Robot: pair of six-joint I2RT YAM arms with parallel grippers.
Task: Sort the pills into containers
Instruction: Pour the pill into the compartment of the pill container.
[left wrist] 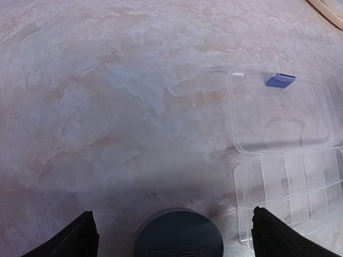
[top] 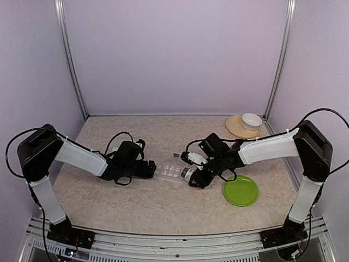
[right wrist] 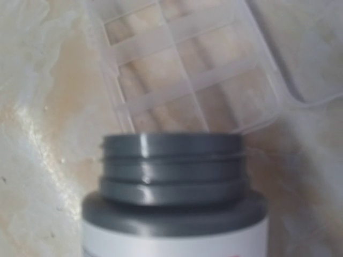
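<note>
R gripper [top: 192, 173] clamps uncapped bottle [right wrist: 174, 176], mouth pointing 12 o'clock at pill box compartments [right wrist: 179, 67] just ahead (wrist view); L gripper [left wrist: 172, 214] wide open, holding nothing, box at its 2 o'clock

The small flat rectangular clear plastic pill box [top: 170, 172] lies flat and open at centre frame in the top view. In the left wrist view its hinged lid [left wrist: 278, 115] is folded back flat at upper right and carries a small blue latch tab [left wrist: 280, 80]. The gridded compartments [left wrist: 295, 187] sit directly below the lid at lower right, and they fill the upper centre of the right wrist view [right wrist: 187, 69].
</note>
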